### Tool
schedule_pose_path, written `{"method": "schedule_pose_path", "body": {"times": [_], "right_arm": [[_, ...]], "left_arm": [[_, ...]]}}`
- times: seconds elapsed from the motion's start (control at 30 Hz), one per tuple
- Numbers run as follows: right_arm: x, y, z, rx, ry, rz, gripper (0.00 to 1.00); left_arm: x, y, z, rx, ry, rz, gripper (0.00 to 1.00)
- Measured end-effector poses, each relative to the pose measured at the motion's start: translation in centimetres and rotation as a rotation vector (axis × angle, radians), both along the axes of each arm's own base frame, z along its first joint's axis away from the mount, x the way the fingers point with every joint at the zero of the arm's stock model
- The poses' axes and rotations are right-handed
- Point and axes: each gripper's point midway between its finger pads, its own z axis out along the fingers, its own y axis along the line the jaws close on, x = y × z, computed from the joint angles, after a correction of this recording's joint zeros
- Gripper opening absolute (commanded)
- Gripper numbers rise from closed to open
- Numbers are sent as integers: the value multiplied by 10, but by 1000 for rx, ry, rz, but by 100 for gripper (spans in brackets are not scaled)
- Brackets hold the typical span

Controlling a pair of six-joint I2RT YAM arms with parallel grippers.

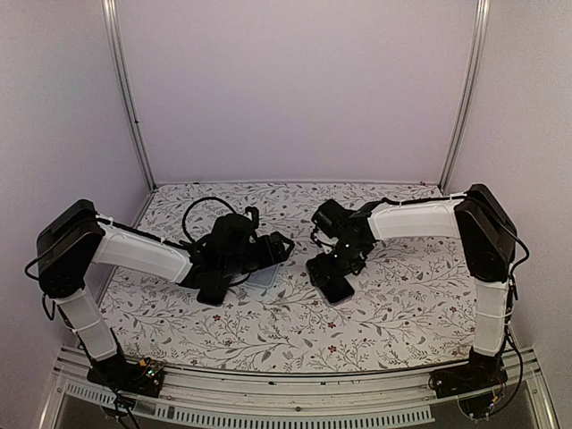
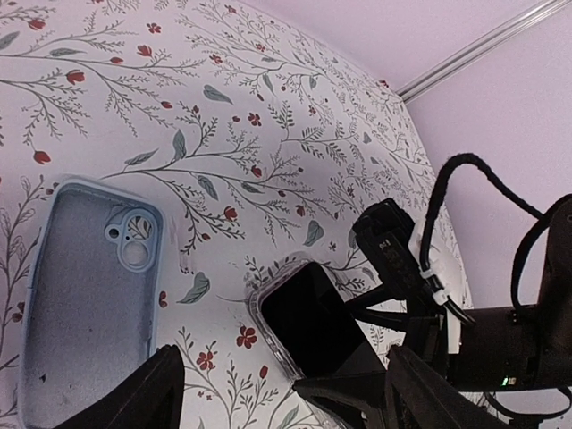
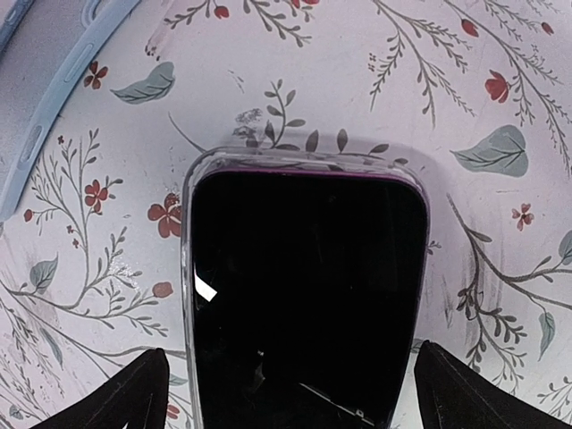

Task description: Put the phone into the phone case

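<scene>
Phone lies flat on the flowered cloth, dark screen up, a clear rim with a thin purple line round its edge. Position: right of centre on the table, directly under the right gripper. Right claw open: one finger each side of the phone's near end, both standing off its edges with cloth showing between, so nothing is gripped. Whether the fingertips touch the cloth cannot be told. Case, pale blue, lies hollow side up to the left of the phone, camera cut-out at its far end; the two are apart with a strip of cloth between them, long sides clearly angled to each other. Left gripper hangs over the case's near end, fingers spread wide, nothing between them; open and empty. From the top view the case is mostly hidden under the left gripper, only a pale corner visible. Both arms reach inward from the near edge, their wrists near each other at the table's middle.
</scene>
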Motion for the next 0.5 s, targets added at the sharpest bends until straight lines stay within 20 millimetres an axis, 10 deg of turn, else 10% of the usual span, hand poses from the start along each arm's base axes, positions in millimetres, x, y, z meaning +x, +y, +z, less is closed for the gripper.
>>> {"method": "schedule_pose_path", "body": {"times": [0.17,0.33,0.5], "right_arm": [[0,-2,26,25,-31,12,88],[-10,-18,86,126,-108,-3,47],[-17,-45,71,175,-24,-58,38]], "left_arm": [[1,-1,0,0,-2,-1,78],[2,-6,5,2,-16,-15,74],[3,-31,13,77,-100,-100,69]]}}
